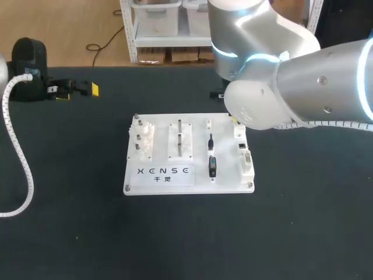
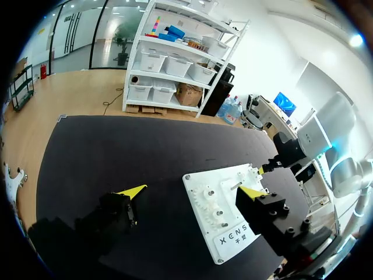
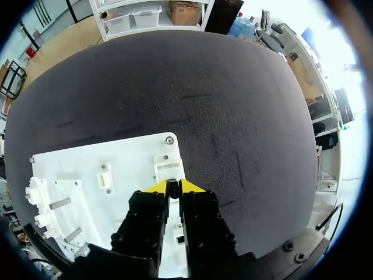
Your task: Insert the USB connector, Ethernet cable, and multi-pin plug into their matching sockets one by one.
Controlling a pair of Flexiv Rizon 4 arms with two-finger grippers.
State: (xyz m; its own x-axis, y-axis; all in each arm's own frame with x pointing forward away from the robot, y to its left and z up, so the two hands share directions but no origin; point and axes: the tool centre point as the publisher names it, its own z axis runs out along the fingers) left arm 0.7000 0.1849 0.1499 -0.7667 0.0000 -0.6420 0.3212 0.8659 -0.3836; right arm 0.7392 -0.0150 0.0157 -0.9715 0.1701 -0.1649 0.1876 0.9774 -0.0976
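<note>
The white socket board [image 1: 157, 181] lies mid-table. The black Ethernet plug and multi-pin plug rest in the board's middle column. The Ethernet socket [image 1: 240, 144] and multi-pin socket [image 1: 247, 160] sit along the right edge. My right gripper [image 3: 174, 187] hovers over that edge's far end, just short of a white socket block [image 3: 168, 165]. Its yellow tips are pinched on a small dark piece [image 3: 173, 185] that I cannot identify. In the head view the arm's elbow [image 1: 262, 105] hides this gripper. My left gripper [image 2: 192, 192] stands open and holds nothing, far back left of the board [image 2: 230, 233].
White peg fixtures [image 1: 141, 137] and two metal posts [image 1: 180, 137] fill the board's left half. My left arm's white cable hose [image 1: 20, 157] curves along the table's left side. Black mat [image 1: 309, 221] surrounds the board.
</note>
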